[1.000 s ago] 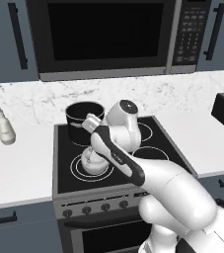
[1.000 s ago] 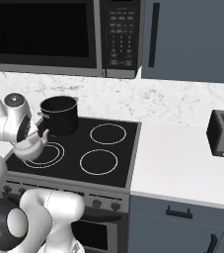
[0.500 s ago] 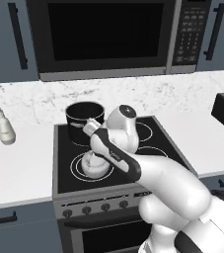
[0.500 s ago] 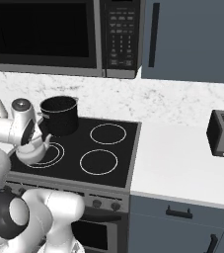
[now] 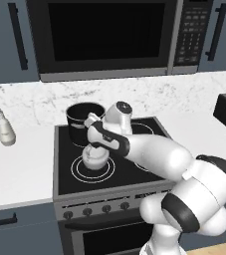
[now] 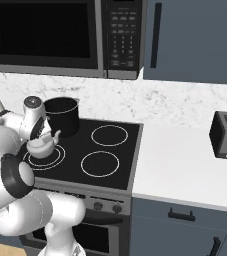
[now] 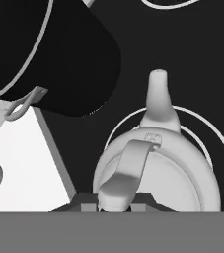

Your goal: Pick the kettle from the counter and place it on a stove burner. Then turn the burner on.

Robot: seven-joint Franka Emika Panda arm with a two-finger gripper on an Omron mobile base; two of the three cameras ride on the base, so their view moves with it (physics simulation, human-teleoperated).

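Here we have the kettle (image 5: 95, 155) over the double-ringed stove burner (image 5: 80, 171) at the cooktop's front left, with the black pot (image 5: 83, 119) at about 11 o'clock from it. Our jaws are clamped on its arched handle (image 7: 126, 170), the sensible hold. We judge it rigid, smooth metal and fairly light, liable to swing beneath the handle, so it wants lowering gently until flat.

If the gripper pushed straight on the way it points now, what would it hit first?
The gripper is shut on the kettle handle, so it would likely press the kettle against the stove burner beneath.
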